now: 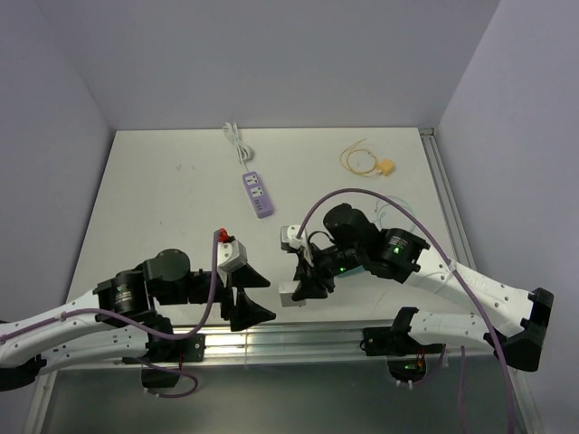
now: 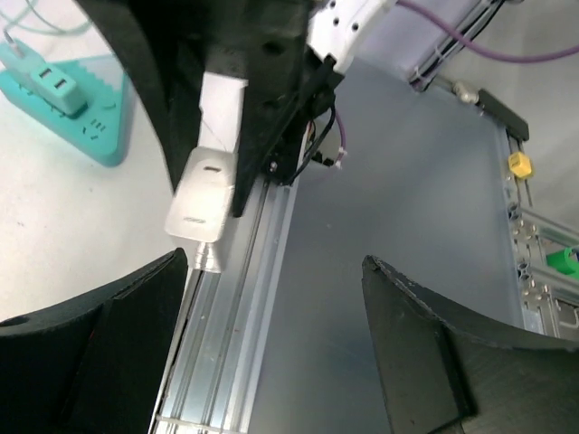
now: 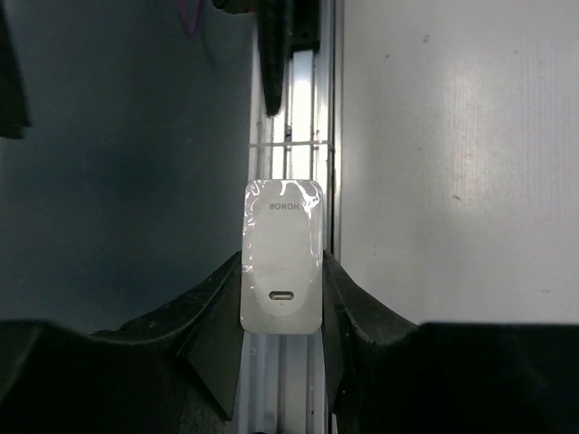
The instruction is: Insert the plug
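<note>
The small yellow-tan plug [image 1: 385,166] lies on its looped yellow cable [image 1: 357,157] at the table's far right, far from both grippers. The purple power strip [image 1: 258,193] lies at the far middle with its white cord [image 1: 235,138]. My right gripper [image 1: 300,287] is shut on a white HONOR charger block [image 3: 281,267], held over the table's front rail; the block also shows in the left wrist view [image 2: 203,195]. My left gripper [image 1: 262,297] is open and empty, just left of the right gripper; in its own view [image 2: 271,271] only rail and floor show between the jaws.
The aluminium front rail [image 3: 303,99] runs along the table's near edge, with dark floor beyond it. A teal-looking socketed block [image 2: 72,104] shows at the upper left of the left wrist view. Purple cables arc over both arms.
</note>
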You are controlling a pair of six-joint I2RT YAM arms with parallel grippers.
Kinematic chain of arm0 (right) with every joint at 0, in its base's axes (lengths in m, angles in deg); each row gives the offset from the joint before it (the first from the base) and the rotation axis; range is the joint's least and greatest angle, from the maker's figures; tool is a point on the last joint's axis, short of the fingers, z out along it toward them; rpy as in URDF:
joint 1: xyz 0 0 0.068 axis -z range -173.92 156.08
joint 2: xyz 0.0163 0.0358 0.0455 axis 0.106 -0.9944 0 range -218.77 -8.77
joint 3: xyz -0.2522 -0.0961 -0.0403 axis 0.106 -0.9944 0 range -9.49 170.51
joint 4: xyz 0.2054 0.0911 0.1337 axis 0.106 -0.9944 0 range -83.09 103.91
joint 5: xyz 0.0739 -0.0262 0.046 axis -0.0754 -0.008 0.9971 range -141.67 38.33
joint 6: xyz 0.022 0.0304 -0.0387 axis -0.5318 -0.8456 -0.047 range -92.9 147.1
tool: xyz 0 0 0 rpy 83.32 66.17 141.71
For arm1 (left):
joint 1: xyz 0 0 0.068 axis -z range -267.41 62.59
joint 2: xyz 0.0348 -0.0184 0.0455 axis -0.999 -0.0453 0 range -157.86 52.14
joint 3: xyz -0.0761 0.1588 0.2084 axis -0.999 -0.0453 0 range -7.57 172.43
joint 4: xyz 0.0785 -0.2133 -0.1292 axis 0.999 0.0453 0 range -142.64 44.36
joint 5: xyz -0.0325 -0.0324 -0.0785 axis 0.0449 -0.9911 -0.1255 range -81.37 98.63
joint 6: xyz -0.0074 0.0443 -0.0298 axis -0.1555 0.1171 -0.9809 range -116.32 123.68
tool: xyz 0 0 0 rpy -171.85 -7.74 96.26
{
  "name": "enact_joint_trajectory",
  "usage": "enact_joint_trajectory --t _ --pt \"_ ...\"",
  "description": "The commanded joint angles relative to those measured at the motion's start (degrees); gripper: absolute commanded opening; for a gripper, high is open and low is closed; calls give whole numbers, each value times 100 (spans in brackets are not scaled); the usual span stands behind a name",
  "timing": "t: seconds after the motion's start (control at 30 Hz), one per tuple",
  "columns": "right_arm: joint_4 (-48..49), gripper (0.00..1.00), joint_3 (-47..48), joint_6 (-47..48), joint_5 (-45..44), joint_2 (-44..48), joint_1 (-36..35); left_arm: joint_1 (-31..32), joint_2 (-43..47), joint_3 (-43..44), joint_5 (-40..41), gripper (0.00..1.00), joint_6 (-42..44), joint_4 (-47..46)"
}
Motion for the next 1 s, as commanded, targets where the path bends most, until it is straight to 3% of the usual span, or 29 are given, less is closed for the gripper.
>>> enact_joint_trajectory --t 0.0,0.23,0.8,0.9,0.97 --pt "47 0 320 145 481 297 -125 -5 -88 61 -306 83 124 -124" --pt "196 0 372 128 992 288 -274 -5 -282 -116 -473 77 344 -687" --pt "162 0 794 128 1098 -37 -503 -5 -704 -28 -403 54 414 -705" --pt "179 0 803 119 1089 -81 -564 -5 -748 -19 -403 47 414 -714" --pt "179 0 812 119 1098 -107 -582 -14 -809 -10 -395 25 397 -731"
